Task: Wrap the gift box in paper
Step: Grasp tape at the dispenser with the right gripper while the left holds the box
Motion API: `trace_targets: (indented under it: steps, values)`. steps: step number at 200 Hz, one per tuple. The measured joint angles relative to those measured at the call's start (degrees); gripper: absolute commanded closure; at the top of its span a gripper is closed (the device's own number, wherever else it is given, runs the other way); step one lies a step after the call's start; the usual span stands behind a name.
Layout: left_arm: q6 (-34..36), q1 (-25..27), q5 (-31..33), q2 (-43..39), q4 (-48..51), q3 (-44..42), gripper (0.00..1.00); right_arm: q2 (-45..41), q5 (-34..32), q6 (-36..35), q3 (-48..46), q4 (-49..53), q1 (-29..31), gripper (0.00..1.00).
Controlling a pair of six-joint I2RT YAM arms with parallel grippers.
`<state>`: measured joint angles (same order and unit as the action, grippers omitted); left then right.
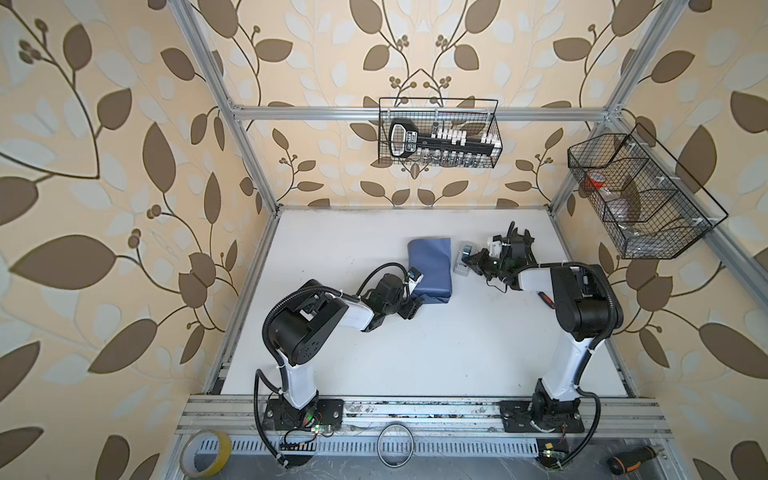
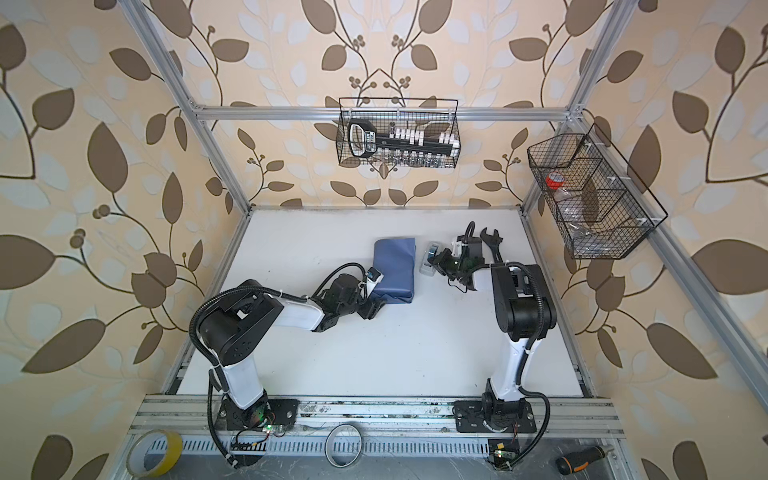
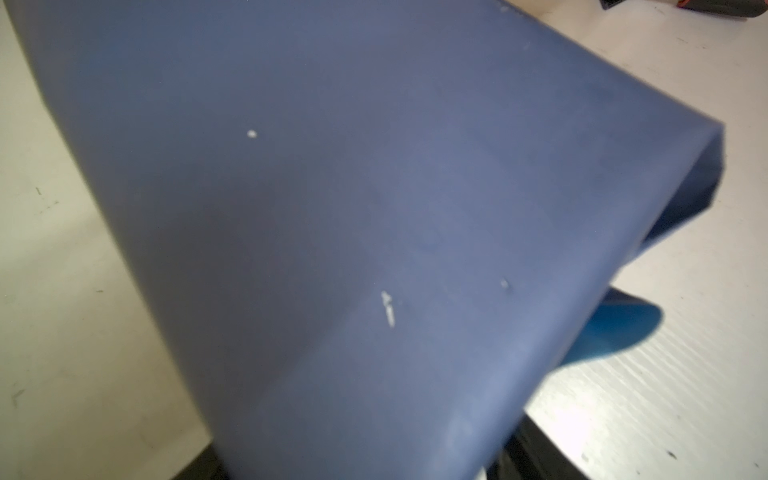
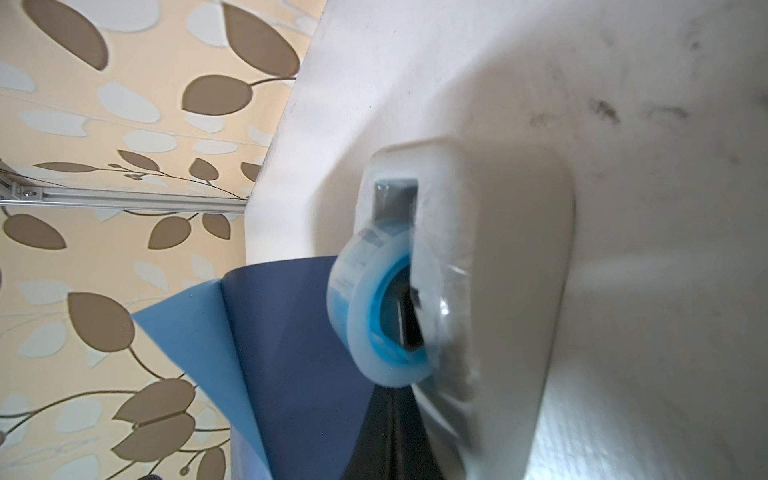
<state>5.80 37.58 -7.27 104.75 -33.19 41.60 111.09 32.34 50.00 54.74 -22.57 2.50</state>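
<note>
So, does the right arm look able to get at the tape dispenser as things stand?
Probably yes: the right gripper is right at the tape dispenser with nothing between them, and the paper lies off to one side. Its jaws are shut, though.

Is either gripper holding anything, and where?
Cannot tell: left gripper is at the near corner of the paper; right gripper is shut at the tape dispenser.
</note>
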Motion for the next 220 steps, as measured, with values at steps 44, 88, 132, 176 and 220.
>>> trace_targets:
  steps: [44, 88, 132, 176, 220]
  values:
    - [0.0, 0.0, 0.0, 0.0, 0.0, 0.0, 0.28, 0.0, 1.0, 3.8, -1.6, -3.7, -0.2, 1.0]
    - [0.0, 0.0, 0.0, 0.0, 0.0, 0.0, 0.28, 0.0, 2.4, 8.2, -3.5, -8.2, -0.4, 1.0]
    - [0.0, 0.0, 0.0, 0.0, 0.0, 0.0, 0.28, -1.0, 3.1, 10.8, -5.8, -11.1, -0.4, 1.0]
    - [0.0, 0.0, 0.0, 0.0, 0.0, 0.0, 0.28, -1.2, 3.9, 12.1, -6.7, -12.9, -0.4, 1.0]
    - [0.0, 0.0, 0.0, 0.0, 0.0, 0.0, 0.28, -3.0, 4.9, 13.1, -7.7, -14.2, -0.4, 1.0]
